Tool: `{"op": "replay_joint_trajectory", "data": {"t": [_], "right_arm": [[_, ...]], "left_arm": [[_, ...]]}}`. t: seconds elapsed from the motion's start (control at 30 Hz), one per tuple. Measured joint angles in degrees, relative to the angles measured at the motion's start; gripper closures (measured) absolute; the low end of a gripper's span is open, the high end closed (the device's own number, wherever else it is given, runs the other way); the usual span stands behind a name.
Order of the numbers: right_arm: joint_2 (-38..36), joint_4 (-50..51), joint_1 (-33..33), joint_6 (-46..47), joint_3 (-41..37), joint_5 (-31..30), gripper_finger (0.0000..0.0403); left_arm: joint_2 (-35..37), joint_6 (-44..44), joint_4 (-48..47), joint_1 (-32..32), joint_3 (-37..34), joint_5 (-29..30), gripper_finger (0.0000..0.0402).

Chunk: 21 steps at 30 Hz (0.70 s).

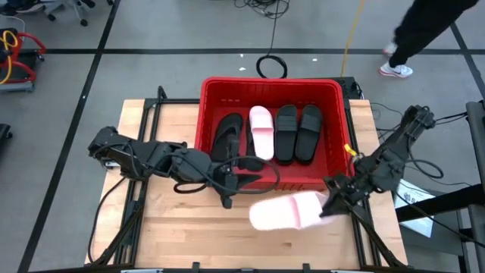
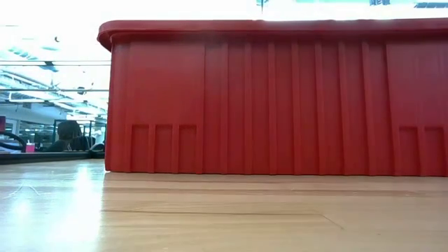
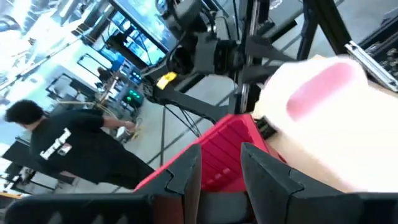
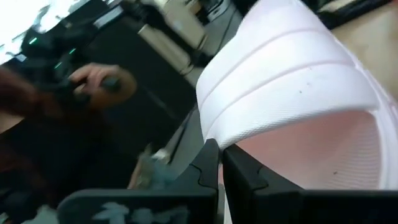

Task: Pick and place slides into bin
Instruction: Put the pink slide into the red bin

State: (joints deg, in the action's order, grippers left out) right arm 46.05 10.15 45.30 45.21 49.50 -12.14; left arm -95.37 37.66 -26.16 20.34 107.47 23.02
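Slides were my job, and five of them already lay in the bin (image 1: 204, 114), which stood at the far edge of the table (image 1: 151, 227): two black thong slides (image 1: 227, 136), a pale pink slide (image 1: 261, 130) and two black wide-strap slides (image 1: 297, 133). The other pink slide (image 1: 284, 211) was in my right gripper (image 1: 327, 203), clenched on its end, and it hung above the table just beside the bin's near wall, toward the near right corner. My left gripper (image 1: 226, 199) waited close to that same wall, with its fingers (image 3: 186, 174) a little apart and nothing between them. I judged that I was in the carrying step. Next I needed to bring the slide to my left gripper, let that close on it, and open my right fingers.
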Motion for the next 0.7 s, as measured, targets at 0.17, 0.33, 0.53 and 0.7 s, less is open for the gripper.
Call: {"op": "replay_joint_trajectory", "data": {"t": [0.17, 0.33, 0.53, 0.7], "right_arm": [[-0.15, -1.62, -7.05, -4.49, 0.00, 1.73, 0.0403], [-0.16, -3.12, -12.49, -8.89, 0.00, 5.98, 0.0403], [-0.09, -3.45, -17.25, -11.72, 0.00, 10.88, 0.0403], [-0.03, -3.41, -19.88, -13.11, 0.00, 13.80, 0.0403]], "left_arm": [[-0.97, -0.59, 0.04, -1.03, -0.01, -1.25, 0.0279], [-1.65, -0.89, 0.25, -1.34, -0.01, -2.01, 0.0279], [-4.37, -0.87, 1.92, -2.18, 0.00, -3.45, 0.0279], [-6.90, -0.13, 4.09, -3.06, -0.01, -4.15, 0.0279]]}}
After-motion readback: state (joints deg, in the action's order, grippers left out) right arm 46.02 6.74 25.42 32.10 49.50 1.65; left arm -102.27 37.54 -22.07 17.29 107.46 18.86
